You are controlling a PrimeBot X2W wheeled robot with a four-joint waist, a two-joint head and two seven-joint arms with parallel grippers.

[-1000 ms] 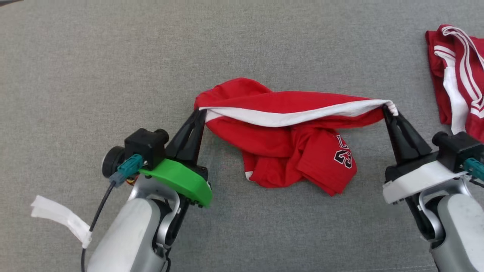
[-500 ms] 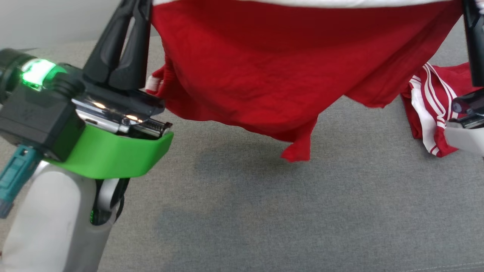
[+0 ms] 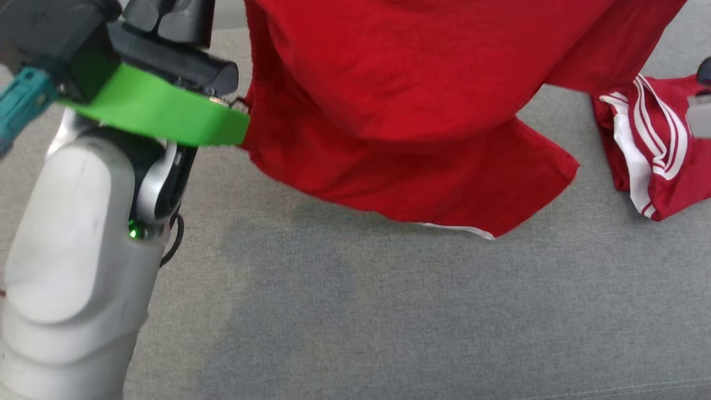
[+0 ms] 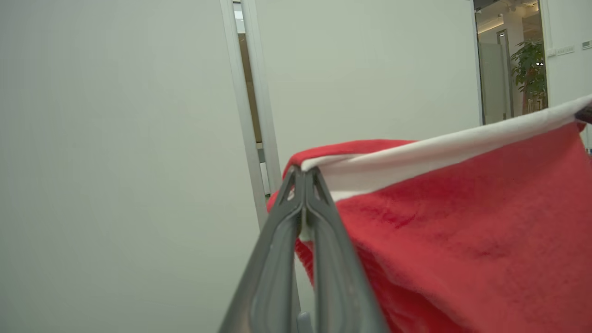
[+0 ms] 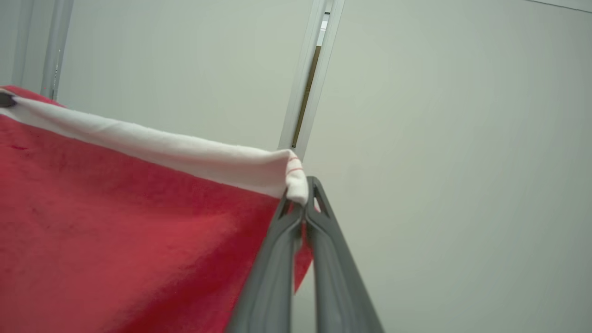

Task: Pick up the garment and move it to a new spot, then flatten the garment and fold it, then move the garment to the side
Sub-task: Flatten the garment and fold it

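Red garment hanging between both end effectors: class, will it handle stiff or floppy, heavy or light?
Probably floppy: the red garment sags and drapes below its white band. Likely light: the left end effector and right end effector hold it by tip pinches.

I am indoors, in what looks like an office or a lab room, not a home. Plain pale partition walls (image 4: 115, 162) stand around me, smooth and bare. They are joined by slim metal frame strips (image 4: 266, 120), with a narrow gap between the panels. Off to one side a glazed doorway (image 4: 492, 78) shows a bright corridor with a potted plant (image 4: 529, 64), and small white wall plates (image 4: 566, 50) sit just beside it. Below me lies a bench (image 3: 389, 311) covered in flat grey fabric, with a stitched seam (image 3: 639, 387) running near its front edge.
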